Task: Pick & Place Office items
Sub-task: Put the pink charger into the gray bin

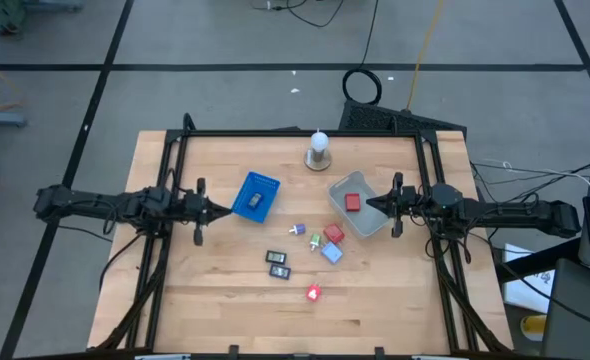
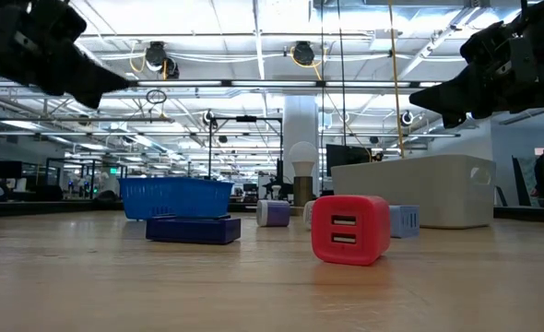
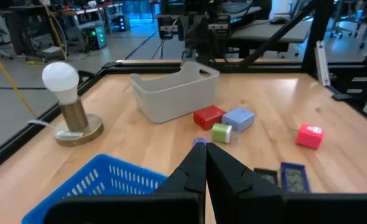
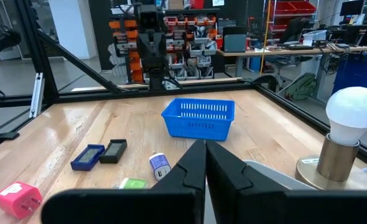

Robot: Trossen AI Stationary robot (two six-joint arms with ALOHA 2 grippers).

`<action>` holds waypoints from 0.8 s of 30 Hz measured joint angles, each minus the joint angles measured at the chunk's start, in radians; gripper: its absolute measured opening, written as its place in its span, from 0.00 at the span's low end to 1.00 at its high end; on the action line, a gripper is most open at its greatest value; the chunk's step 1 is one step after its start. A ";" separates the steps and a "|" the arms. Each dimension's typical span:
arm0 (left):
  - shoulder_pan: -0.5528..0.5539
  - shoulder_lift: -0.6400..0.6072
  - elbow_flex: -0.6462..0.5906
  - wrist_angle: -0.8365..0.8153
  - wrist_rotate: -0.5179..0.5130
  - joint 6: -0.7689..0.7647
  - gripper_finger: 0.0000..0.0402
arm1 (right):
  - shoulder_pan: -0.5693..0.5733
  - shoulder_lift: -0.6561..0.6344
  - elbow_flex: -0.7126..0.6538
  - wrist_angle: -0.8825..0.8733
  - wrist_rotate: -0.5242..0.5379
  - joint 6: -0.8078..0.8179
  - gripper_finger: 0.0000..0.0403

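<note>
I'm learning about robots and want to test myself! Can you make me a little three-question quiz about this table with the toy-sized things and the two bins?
1. True or false: the blue mesh basket already has a dark piece lying in it.
2. What colour is the block inside the grey tray? A) green B) red C) purple
3. Fill in: the left gripper and the right gripper both have their fingers ____.

Key
1. True: the high view shows a dark rectangular piece in the basket.
2. B: a red block lies in the tray.
3. Shut, with nothing held; each hangs beside its own bin.
</note>
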 joint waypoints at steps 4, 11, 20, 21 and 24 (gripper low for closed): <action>0.019 -0.020 -0.050 0.035 0.010 -0.007 0.01 | 0.000 0.000 0.000 0.000 0.000 0.000 0.01; 0.036 -0.027 -0.115 0.124 0.041 -0.017 0.02 | 0.000 0.000 0.000 -0.008 0.000 0.000 0.01; 0.036 -0.027 -0.137 0.160 0.045 0.000 0.01 | 0.000 0.000 0.000 -0.015 0.000 0.000 0.01; 0.036 -0.027 -0.137 0.161 0.045 0.006 0.01 | 0.000 0.000 0.000 -0.016 0.000 0.000 0.01; 0.036 -0.027 -0.137 0.162 0.044 0.015 0.02 | 0.000 0.000 0.000 -0.017 0.000 0.000 0.01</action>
